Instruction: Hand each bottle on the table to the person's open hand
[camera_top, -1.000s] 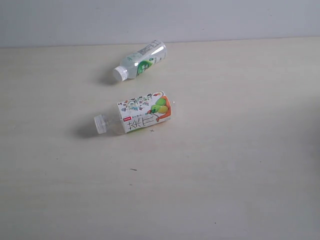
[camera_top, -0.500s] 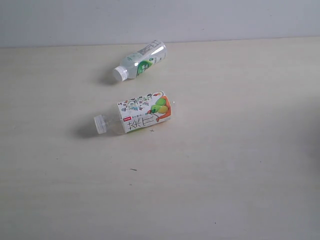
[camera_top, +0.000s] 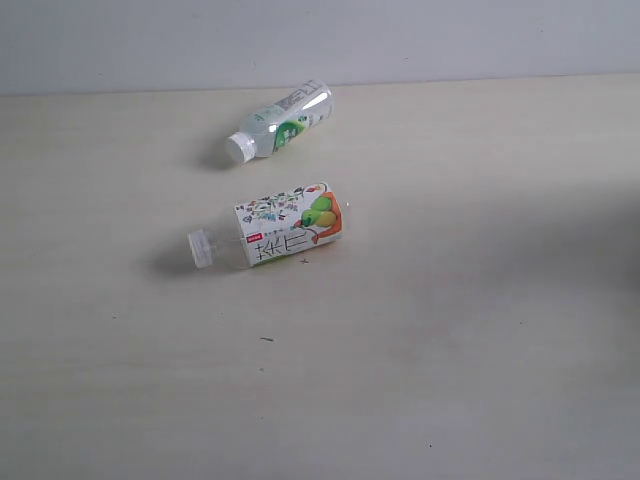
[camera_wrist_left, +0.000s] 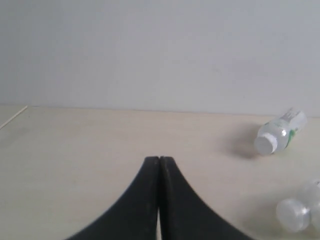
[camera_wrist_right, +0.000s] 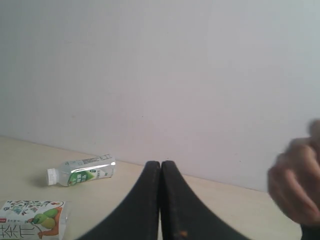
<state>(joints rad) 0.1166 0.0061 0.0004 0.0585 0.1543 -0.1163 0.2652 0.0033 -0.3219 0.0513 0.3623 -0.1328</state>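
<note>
Left for you: green-label bottle (camera_top: 280, 122), fruit-label bottle (camera_top: 275, 237), lying on table (camera_top: 480, 300). Left gripper (camera_wrist_left: 159, 159), right gripper (camera_wrist_right: 160, 163) clenched, empty.

Beige table (camera_top: 450, 350); green-white bottle (camera_top: 280, 122); white, seemingly fruit-printed bottle (camera_top: 285, 232).
</note>
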